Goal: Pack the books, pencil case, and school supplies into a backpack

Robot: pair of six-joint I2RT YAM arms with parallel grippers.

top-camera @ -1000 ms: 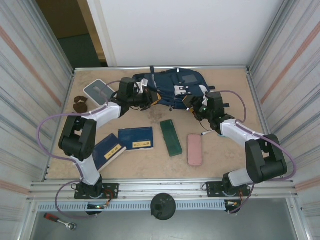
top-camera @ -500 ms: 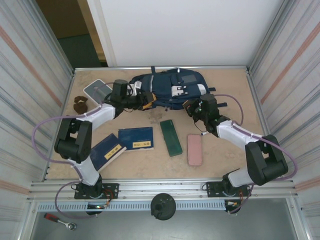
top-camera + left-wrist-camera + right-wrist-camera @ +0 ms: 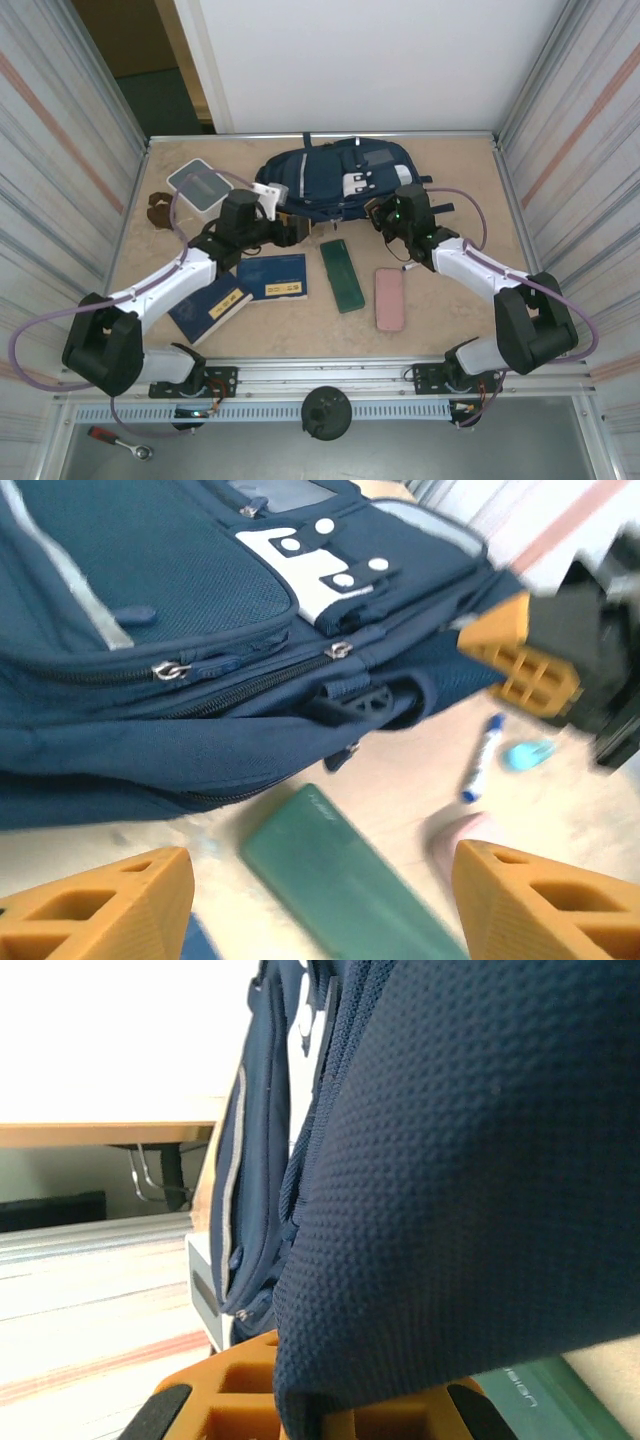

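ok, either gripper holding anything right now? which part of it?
Right gripper is shut on the backpack, pinching a fold of fabric at its near right edge. Left gripper is open, holding nothing.

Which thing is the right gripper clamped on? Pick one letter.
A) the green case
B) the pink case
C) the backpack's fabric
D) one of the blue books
C: in the right wrist view, a fold of the navy backpack is pinched between the orange fingers of the right gripper, which sits at the bag's near edge.
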